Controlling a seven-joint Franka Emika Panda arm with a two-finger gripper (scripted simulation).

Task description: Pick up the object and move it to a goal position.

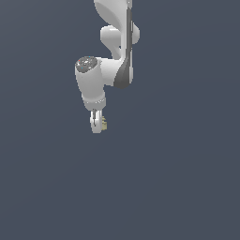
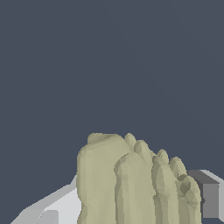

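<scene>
Pale yellow-olive ridged lump [image 1: 104, 124] clamped in my white hand [image 1: 97, 123]; white arm [image 1: 115, 51] reaches down, hand pointing straight downward, lump in the lower middle of my wrist view.

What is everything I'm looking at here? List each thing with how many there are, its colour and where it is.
object: one, pale yellow-olive, ridged lump; held between the gripper's fingers, seen close up in the wrist view and as a tiny speck at the fingertips in the exterior view.
background: one, plain dark blue-grey, filling both views; no other items show on it.
robot arm: one, white with a dark grey panel, coming down from the top of the exterior view.
gripper: one, white, at the arm's lower end, pointing down, closed on the object.
</scene>
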